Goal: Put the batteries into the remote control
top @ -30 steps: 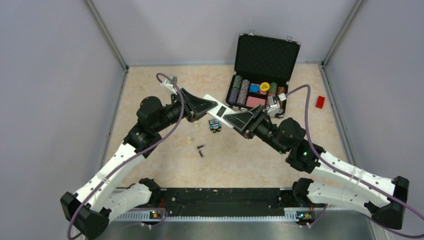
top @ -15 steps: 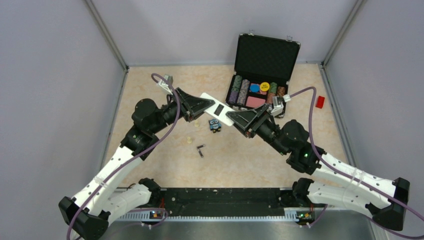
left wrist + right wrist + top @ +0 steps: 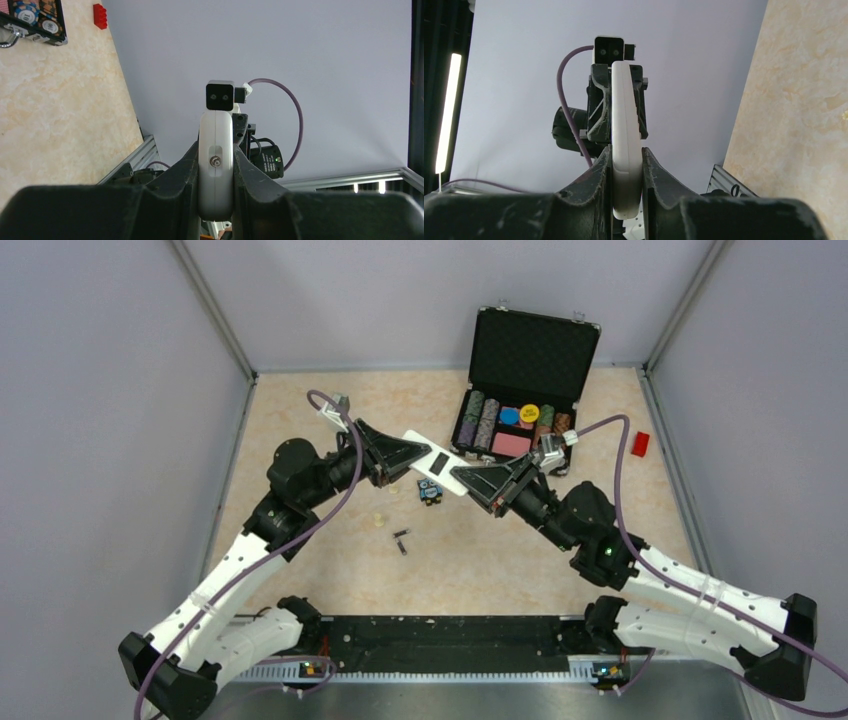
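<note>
The remote control is a slim white bar held in the air over the table, white back up, with its dark bay showing. My left gripper is shut on its left end, and in the left wrist view the remote control sits pinched between both fingers. My right gripper is shut on the other end, and the right wrist view shows the remote control edge-on with both fingers against it. The batteries, two small dark cylinders, lie on the table in front of the grippers.
An open black case of poker chips stands at the back right, close behind the right gripper. A blue owl-faced toy lies under the remote. Small cream pegs sit left of the batteries. A red block lies at the far right.
The right gripper's jaws have closed onto the remote's right end. Both arms shifted slightly, and the remote stays held between them.
</note>
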You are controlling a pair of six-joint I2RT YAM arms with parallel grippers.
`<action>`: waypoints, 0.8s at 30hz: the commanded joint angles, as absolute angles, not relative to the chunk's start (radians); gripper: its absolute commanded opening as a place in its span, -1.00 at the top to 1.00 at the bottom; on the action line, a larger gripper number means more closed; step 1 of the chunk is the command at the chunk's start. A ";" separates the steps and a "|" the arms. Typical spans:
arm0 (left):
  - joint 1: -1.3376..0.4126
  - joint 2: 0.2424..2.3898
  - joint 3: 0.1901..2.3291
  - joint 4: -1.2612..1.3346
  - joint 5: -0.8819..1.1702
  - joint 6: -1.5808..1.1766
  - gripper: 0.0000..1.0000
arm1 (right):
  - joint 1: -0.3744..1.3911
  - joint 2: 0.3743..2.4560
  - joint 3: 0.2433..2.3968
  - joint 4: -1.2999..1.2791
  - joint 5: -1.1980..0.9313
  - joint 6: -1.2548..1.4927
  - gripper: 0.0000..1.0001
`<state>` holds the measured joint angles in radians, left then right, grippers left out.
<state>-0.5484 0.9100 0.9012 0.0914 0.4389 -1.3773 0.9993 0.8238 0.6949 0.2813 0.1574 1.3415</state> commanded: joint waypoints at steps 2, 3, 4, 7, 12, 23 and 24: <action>-0.508 0.898 0.916 0.175 0.451 -1.388 1.00 | 1.004 0.781 0.654 0.229 0.148 1.278 0.88; -0.501 0.902 0.917 0.174 0.459 -1.387 1.00 | 1.003 0.779 0.656 0.221 0.142 1.264 0.89; -0.495 0.905 0.919 0.170 0.468 -1.386 1.00 | 1.003 0.775 0.657 0.219 0.135 1.251 0.89; -0.474 0.914 0.922 0.162 0.493 -1.384 1.00 | 1.003 0.766 0.656 0.207 0.123 1.220 0.91; -0.435 0.926 0.924 0.160 0.537 -1.386 1.00 | 1.000 0.750 0.654 0.188 0.108 1.177 0.92; -0.413 0.899 0.878 0.242 0.492 -1.421 1.00 | 0.998 0.763 0.632 0.226 0.138 1.223 0.89; -0.414 0.896 0.875 0.243 0.486 -1.416 1.00 | 0.998 0.771 0.631 0.235 0.142 1.235 0.85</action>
<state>-0.4805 0.9379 0.8711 0.1364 0.6243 -1.3895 0.9993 0.7837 0.6540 0.2737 0.1097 1.2869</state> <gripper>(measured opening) 0.262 0.191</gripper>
